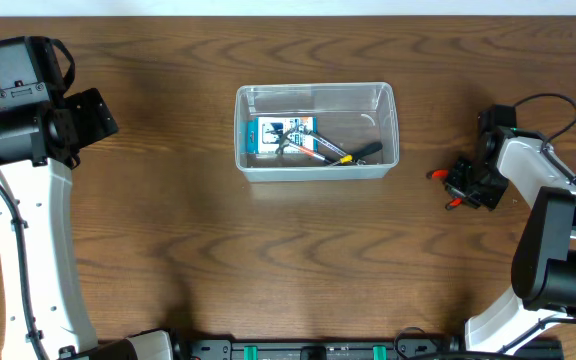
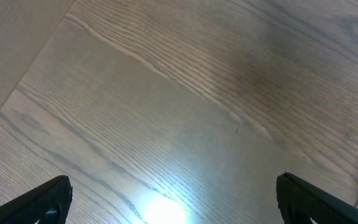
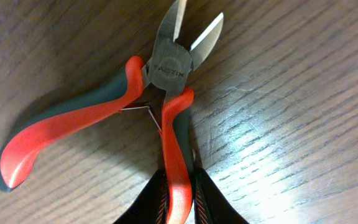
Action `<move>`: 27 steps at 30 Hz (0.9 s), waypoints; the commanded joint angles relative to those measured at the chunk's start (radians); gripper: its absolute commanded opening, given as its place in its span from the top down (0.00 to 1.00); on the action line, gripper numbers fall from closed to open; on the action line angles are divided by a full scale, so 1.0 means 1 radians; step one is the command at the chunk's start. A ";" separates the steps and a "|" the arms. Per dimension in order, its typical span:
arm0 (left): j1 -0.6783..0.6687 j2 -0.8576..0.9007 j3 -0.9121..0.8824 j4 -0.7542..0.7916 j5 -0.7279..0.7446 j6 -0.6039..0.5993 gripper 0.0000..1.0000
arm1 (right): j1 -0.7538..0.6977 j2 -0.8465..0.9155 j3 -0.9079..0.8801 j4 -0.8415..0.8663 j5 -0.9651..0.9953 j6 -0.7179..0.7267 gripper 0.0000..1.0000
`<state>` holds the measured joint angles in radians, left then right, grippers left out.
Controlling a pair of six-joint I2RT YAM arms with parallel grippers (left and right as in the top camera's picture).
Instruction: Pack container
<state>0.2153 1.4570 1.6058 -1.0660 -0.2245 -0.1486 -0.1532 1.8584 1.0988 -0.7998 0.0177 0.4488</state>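
Note:
The clear plastic container (image 1: 315,131) stands at the table's centre with a blue-and-white box (image 1: 281,138) and hand tools (image 1: 340,152) inside. At the right, red-and-grey cutting pliers (image 3: 166,68) lie on the wood with their handles spread. My right gripper (image 3: 178,202) is shut on one red handle (image 3: 176,155) of the pliers; in the overhead view it (image 1: 465,184) sits right of the container. My left gripper (image 2: 173,196) hangs open over bare wood at the far left, its fingertips (image 2: 42,199) wide apart and nothing between them.
The left arm (image 1: 38,120) rises along the table's left edge. The right arm's base (image 1: 405,349) and its cable occupy the right edge. Brown wood-grain table (image 1: 268,250) surrounds the container on all sides.

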 commanded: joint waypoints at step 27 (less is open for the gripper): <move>0.004 0.002 0.002 0.001 -0.016 0.016 0.02 | 0.154 0.012 0.590 -0.307 0.037 -0.384 0.82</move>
<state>0.2153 1.4570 1.6058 -1.0660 -0.2249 -0.1486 -0.0502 1.8587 1.6360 -1.1034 0.0502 0.1184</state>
